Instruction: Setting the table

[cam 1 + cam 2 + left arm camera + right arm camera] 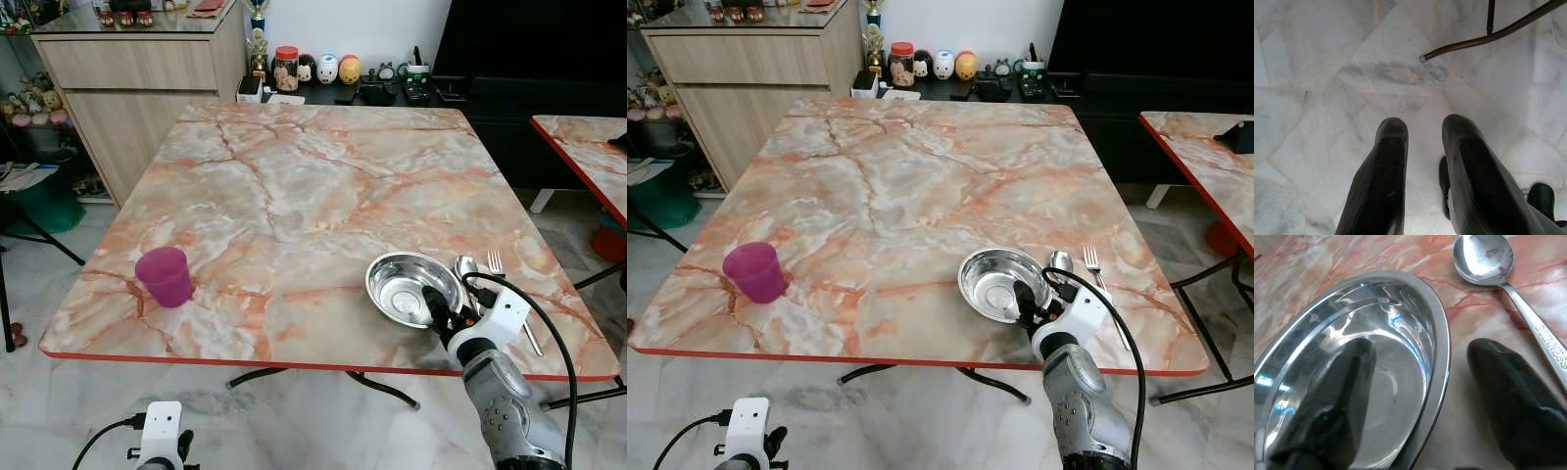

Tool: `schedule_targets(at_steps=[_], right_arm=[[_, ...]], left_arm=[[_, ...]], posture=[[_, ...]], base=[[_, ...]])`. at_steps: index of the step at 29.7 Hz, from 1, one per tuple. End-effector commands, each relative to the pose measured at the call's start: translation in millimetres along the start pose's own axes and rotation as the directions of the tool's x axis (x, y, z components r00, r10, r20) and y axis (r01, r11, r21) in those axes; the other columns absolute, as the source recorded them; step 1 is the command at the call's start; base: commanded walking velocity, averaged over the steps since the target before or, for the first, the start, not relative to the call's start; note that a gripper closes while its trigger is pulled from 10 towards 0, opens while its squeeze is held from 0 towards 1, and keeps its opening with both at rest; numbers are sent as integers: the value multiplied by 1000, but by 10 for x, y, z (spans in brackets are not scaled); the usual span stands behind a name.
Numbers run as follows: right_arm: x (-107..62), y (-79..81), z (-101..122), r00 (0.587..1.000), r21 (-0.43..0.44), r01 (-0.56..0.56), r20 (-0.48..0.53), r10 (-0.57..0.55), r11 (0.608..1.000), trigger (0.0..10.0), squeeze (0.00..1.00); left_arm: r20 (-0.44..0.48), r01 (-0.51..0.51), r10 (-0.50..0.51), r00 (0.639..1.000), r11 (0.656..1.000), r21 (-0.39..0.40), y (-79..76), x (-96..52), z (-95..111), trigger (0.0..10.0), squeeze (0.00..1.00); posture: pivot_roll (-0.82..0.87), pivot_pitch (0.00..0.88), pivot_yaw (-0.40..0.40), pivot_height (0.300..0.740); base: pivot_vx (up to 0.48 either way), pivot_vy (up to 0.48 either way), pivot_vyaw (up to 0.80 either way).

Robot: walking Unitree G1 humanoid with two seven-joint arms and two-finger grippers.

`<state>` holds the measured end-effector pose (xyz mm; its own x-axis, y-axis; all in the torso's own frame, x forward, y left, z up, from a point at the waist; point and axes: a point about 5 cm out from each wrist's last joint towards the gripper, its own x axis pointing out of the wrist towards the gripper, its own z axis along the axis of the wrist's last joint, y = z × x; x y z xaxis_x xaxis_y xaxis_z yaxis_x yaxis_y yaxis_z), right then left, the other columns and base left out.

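Fingers of the right gripper (438,311) are spreading apart over the near rim of the steel bowl (411,285), the silver arm reaching up from below the marble table (294,176); a spoon (466,266), fork (496,262) and pink cup (165,276) are lying there too. Through the right wrist camera, one finger (1332,401) is hanging inside the bowl, the other outside beside the spoon. Seen from the left wrist, the left gripper (1418,142) is hanging low over the floor (1327,73), fingers parted.

We see a square desk (294,186) with a pink-veined marble top and red edge. A purple cup (165,276) stands upright near its front left corner. Near the front right corner sits a steel bowl (412,288), with a spoon (466,266) just beside it and a fork (497,262) beyond the spoon.
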<state>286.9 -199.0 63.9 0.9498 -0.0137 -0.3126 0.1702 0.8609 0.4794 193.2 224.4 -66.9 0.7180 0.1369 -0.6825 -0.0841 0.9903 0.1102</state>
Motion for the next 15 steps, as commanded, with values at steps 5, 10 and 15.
schedule_targets(at_steps=[5,10,15], right_arm=[[13,-26,26,1000,-6,22,16,-21,1000,0,0],[21,-15,24,1000,-4,19,20,-19,1000,0,0],[25,-5,26,999,-8,20,26,-19,1000,0,0]], left_arm=[[-16,-2,2,1000,1000,22,16,-19,-56,10000,0],[-16,-1,2,1000,1000,23,15,-19,-55,10000,0],[-20,-2,3,1000,1000,25,18,-20,-61,10000,0]], posture=[[41,0,-35,724],[42,0,-36,724],[42,0,-36,724]], base=[[0,0,0],[0,0,0],[0,0,0]])
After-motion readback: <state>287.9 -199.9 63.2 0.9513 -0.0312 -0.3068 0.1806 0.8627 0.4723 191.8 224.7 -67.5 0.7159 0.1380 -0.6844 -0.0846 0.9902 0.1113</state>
